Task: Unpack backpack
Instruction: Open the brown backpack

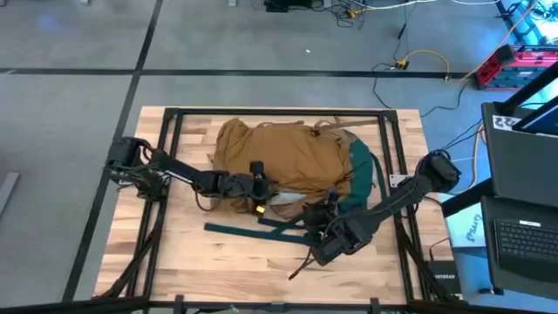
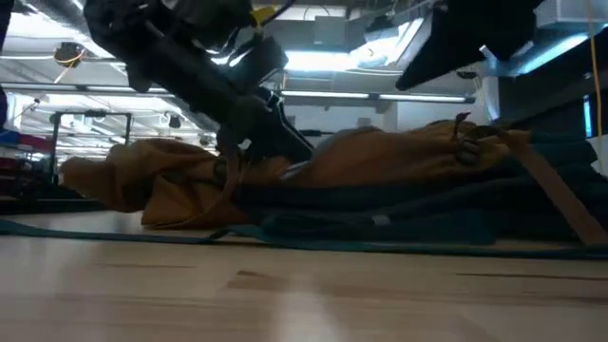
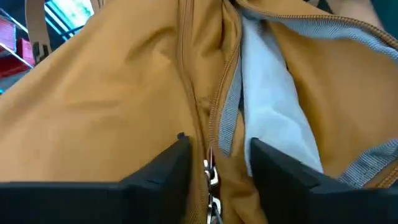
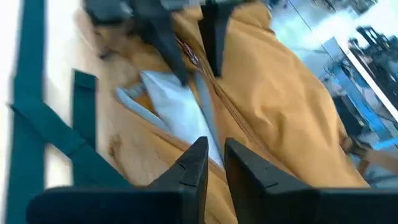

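Observation:
The tan backpack (image 1: 279, 157) lies flat on the wooden table, its teal base (image 1: 362, 170) toward the right edge. Its zipper is parted, showing pale grey lining (image 3: 273, 106). My left gripper (image 3: 221, 165) is open at the near side of the pack (image 1: 258, 194). Its fingers stand on either side of the zipper edge and its metal pull (image 3: 211, 180). My right gripper (image 4: 214, 155) is at the opening's near right end (image 1: 323, 209), fingers a little apart above the pack. My left gripper straddles the zipper edge (image 3: 217, 130) with its fingers apart; whether they touch the fabric I cannot tell. My right gripper hovers clear of the pack, holding nothing, coming slanting down from the near right. The pack rests on the table and the fabric is slack.
Teal straps (image 1: 253, 231) trail over the bare wood near the front edge. A black frame (image 1: 174, 139) runs around the tabletop. Bare wood (image 1: 218, 262) lies near the left front.

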Robot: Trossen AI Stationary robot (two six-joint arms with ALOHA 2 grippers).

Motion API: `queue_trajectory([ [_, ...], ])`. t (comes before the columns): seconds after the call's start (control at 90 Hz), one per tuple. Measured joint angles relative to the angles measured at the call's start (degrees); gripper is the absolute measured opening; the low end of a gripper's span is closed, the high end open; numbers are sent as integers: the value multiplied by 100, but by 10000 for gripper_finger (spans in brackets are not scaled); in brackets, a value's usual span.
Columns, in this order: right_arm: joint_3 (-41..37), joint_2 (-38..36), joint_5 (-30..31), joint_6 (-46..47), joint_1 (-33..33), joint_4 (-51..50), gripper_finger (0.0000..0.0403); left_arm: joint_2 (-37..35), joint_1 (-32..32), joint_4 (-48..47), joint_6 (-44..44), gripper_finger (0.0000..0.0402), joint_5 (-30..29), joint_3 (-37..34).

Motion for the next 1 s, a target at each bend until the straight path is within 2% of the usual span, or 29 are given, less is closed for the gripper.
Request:
queue_trajectory([
  [0.089,2,0,-139,-397,-106,440,40,0,46,7,22,40,220,0],
  [0.133,0,4,-248,-547,-176,639,40,0,68,4,3,18,312,0],
  [0.389,-197,20,-1134,-962,-714,1267,40,-45,66,-2,86,2,412,-2],
  [0.689,-472,20,-1502,-961,-969,1304,40,-258,-70,-317,141,13,756,-7],
  [0.811,-470,20,-1500,-963,-962,1378,40,-259,-153,-572,307,49,718,-7],
  [1.0,-470,20,-1502,-967,-960,1438,40,-260,-259,-808,351,128,349,-6],
])
